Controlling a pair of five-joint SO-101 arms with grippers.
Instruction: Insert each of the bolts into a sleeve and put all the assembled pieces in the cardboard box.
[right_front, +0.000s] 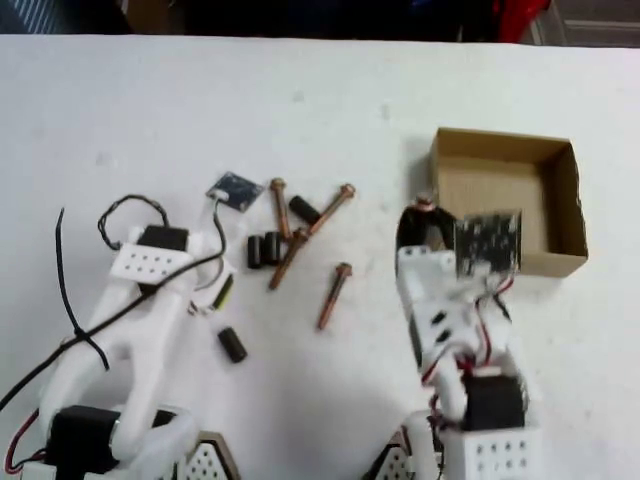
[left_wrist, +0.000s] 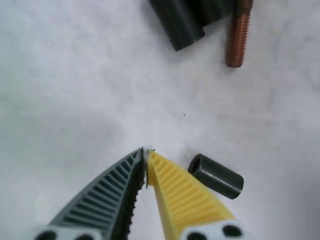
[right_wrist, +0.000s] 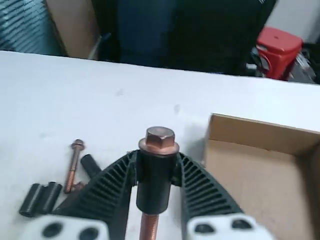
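Four loose bolts (right_front: 334, 296), copper-coloured, lie scattered near the middle of the white table (right_front: 150, 110), with three loose sleeves (right_front: 254, 250) among them; the small blue board (right_front: 236, 190) of the left arm's wrist camera is held above the table to the left of the bolts. One lone sleeve (left_wrist: 216, 176) lies on its side nearer the arms, just beside the yellow finger of the left pincer (left_wrist: 145, 159); that pincer's tips are pressed together with nothing between them, low over bare tabletop.

The right pincer (right_wrist: 156, 161) is clamped on a black upright sleeve (right_wrist: 156, 187); an inserted bolt (right_wrist: 160, 141) runs down through it, head on top and thread showing below. In the high view this pincer sits just left of the cardboard box (right_front: 500, 148), outside its wall; the box stands open-topped at the right of the table, toward the far side.

The tabletop is matte white with a few faint grey smudges; beyond its far edge the room is dark, with a red object (right_wrist: 280, 42) at the far right and a brown panel (right_wrist: 70, 25) at the far left.
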